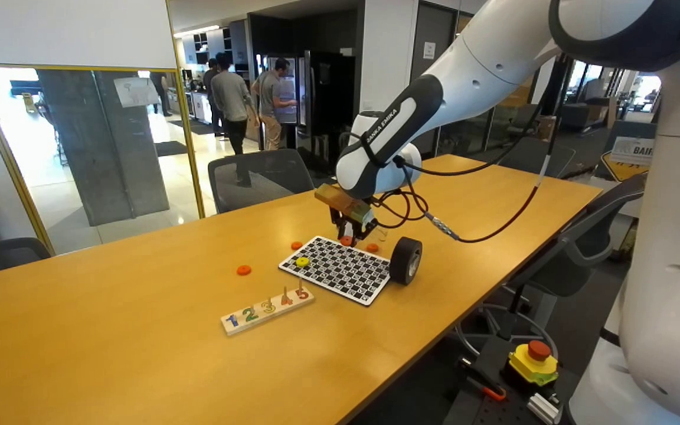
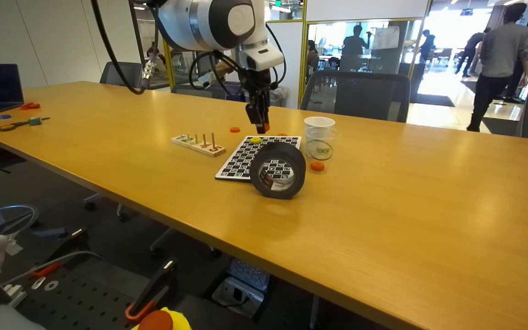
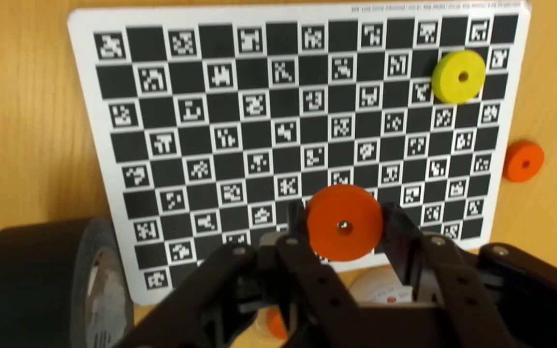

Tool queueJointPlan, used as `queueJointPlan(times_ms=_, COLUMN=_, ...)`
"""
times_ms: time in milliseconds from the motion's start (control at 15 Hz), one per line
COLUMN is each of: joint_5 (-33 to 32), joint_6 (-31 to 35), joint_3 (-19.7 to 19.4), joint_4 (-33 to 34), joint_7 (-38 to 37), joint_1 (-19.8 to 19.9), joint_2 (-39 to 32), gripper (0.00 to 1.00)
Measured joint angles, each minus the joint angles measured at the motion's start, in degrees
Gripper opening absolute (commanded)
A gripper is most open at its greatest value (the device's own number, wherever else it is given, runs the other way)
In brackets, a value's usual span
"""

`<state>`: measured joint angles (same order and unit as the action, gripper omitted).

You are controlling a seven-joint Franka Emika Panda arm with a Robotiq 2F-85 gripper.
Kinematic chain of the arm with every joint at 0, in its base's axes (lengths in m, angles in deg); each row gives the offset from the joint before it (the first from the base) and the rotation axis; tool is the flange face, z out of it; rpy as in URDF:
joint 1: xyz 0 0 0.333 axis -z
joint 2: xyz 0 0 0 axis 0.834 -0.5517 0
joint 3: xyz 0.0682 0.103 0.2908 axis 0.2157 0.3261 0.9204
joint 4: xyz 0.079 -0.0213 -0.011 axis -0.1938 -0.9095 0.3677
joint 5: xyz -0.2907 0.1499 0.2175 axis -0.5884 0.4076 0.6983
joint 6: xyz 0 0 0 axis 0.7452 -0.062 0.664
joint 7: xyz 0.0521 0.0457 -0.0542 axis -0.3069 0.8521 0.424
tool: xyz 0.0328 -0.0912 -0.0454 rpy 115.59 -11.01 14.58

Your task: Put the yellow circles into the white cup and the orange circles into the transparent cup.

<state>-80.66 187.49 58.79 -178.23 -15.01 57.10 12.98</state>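
hand (image 3: 345,220) clasping orange circle (image 3: 344,205) | yellow circle (image 3: 452,79) on checkered board (image 3: 285,128) | second orange circle (image 2: 317,166) probably inside transparent cup (image 2: 323,150)

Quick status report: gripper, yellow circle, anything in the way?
Gripper shut on an orange circle, clear of the checkered board. Yellow circle lying on that board. Tape roll alongside, probably no obstacle.

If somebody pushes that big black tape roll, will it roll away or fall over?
The black tape roll stands on its round edge, so it will probably roll if nudged. That edge looks wide, so a soft sideways push may not tip it. It's open through its middle, so it might be lighter than it looks.
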Motion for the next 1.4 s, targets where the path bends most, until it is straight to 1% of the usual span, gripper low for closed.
queueJointPlan(times_ms=333, joint_5=-6.7, joint_6=6.3, joint_3=-3.7, joint_4=-1.8, joint_7=-0.3, joint_1=2.3, joint_2=2.0, gripper=0.22)
queueJointPlan(times_ms=533, joint_5=-10.5, joint_6=9.6, joint_3=-5.6, joint_4=-2.1, joint_7=-2.0, joint_1=2.8, joint_2=2.1, gripper=0.22)
queueJointPlan(times_ms=800, joint_5=-18.7, joint_6=12.8, joint_3=-8.6, joint_4=-2.2, joint_7=-9.3, joint_1=2.4, joint_2=1.9, gripper=0.22)
queueJointPlan(times_ms=1000, joint_5=-24.6, joint_6=13.3, joint_3=-10.5, joint_4=-2.2, joint_7=-15.1, joint_1=2.0, joint_2=1.8, gripper=0.22)
queueJointPlan(times_ms=1200, joint_5=-27.9, joint_6=13.4, joint_3=-11.1, joint_4=-1.9, joint_7=-18.9, joint_1=1.6, joint_2=1.4, gripper=0.22)
queueJointPlan(times_ms=1333, joint_5=-28.9, joint_6=13.5, joint_3=-11.1, joint_4=-1.6, joint_7=-20.5, joint_1=1.5, joint_2=0.9, gripper=0.22)
queueJointPlan(times_ms=1400, joint_5=-29.0, joint_6=13.5, joint_3=-11.1, joint_4=-1.4, joint_7=-20.9, joint_1=1.4, joint_2=0.7, gripper=0.67)
